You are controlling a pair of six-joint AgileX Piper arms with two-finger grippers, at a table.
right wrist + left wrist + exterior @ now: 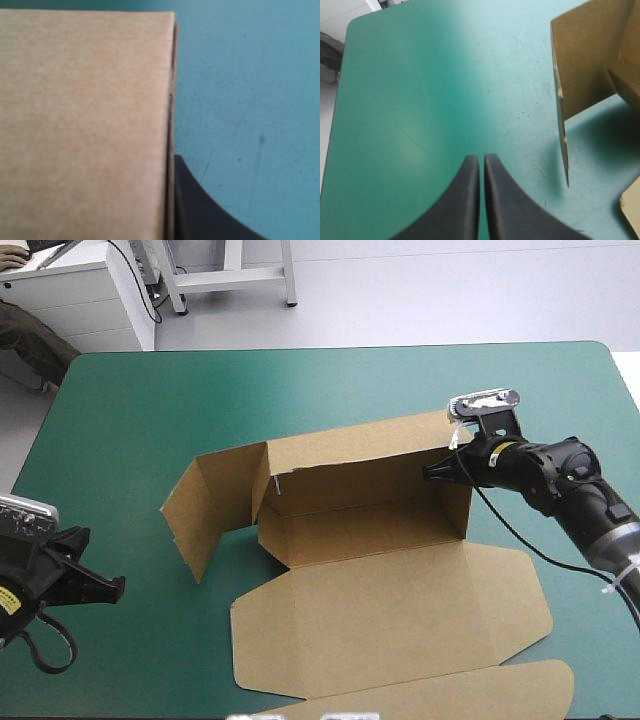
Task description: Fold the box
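Note:
The brown box [360,530] stands in the middle of the teal-green cover with its back wall and right end wall raised. Its left flap [205,505] stands upright and swung outward, and the lid [400,610] lies flat toward the near edge. My right gripper [432,472] is at the top of the right end wall, shut on the board. In the right wrist view the box wall [85,125] hides one finger, and the other finger [200,210] lies against its edge. My left gripper [110,588] is shut and holds nothing, raised at the near left, well apart from the left flap [590,65].
Bare teal-green cover [150,410] lies to the left of and behind the box. The lid's tuck flap [480,695] reaches almost to the table's near edge. The table's left edge [335,110] is close beside my left gripper [481,157].

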